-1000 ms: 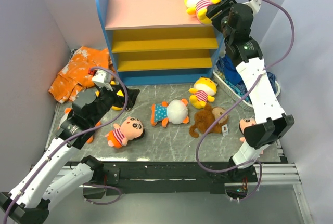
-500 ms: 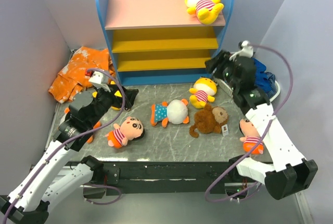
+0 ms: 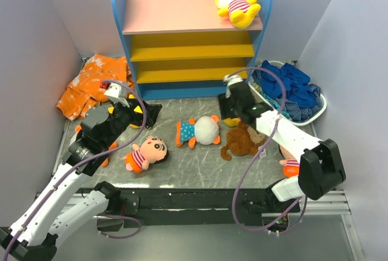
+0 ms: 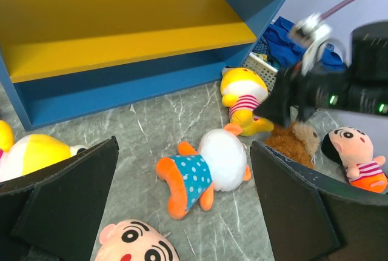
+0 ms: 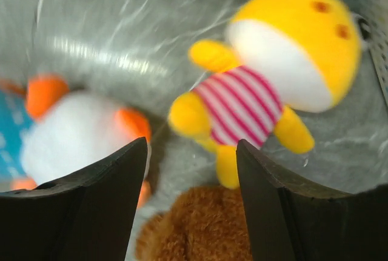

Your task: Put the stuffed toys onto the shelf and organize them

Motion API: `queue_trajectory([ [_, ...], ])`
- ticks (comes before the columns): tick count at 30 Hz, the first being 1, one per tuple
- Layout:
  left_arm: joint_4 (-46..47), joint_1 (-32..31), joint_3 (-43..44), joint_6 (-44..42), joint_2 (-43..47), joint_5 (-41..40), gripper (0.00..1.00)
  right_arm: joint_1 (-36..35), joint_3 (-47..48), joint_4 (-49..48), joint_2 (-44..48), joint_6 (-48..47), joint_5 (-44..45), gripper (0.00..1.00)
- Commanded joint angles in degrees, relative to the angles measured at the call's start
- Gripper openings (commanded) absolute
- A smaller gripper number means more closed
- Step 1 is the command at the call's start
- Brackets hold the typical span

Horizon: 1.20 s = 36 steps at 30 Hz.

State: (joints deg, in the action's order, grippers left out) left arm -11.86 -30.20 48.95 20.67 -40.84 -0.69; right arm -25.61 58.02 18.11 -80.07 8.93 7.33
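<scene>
Hovering right gripper [image 5: 191, 152] over yellow striped toy [image 5: 242, 106] lying on table [image 3: 200, 158], jaws open, empty; left gripper [image 4: 183, 149] jaws wide open, empty; second yellow toy [image 3: 237, 3] on shelf [image 3: 182, 14] pink top board.

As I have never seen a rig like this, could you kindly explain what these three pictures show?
These are two robot arms bolted at the near edge of a table. One picture looks down on both from above. The other two come from a camera on each wrist, so the dark shapes at the bottom are that arm's own fingers. On the table stands a toy shelf, with one yellow plush toy on its pink top. Lying on the table are a dotted-shirt doll, a brown monkey, a striped-shirt doll and a yellow striped toy. The left gripper is open and empty. The right gripper is open too, hovering over the yellow striped toy and holding nothing.
</scene>
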Motion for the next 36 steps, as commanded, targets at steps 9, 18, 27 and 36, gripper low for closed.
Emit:
queue_trajectory([
  [9,1.9,0.0,0.1,-0.4,0.1,1.2,0.96,-6.6,1.0,1.6,-7.5,-24.4,7.1,0.66],
  [18,1.8,0.0,0.3,-0.5,-0.7,1.5,0.96,-5.9,-1.2,-4.5,-11.7,-28.5,10.3,0.63],
  [27,1.7,0.0,0.3,-0.5,-0.8,1.0,0.96,-4.6,-3.1,-10.7,-16.0,-31.3,11.7,0.62],
  [36,1.8,-0.1,0.2,-0.5,-1.1,1.1,0.96,-4.7,1.6,-3.6,-13.9,-31.1,17.5,0.06],
])
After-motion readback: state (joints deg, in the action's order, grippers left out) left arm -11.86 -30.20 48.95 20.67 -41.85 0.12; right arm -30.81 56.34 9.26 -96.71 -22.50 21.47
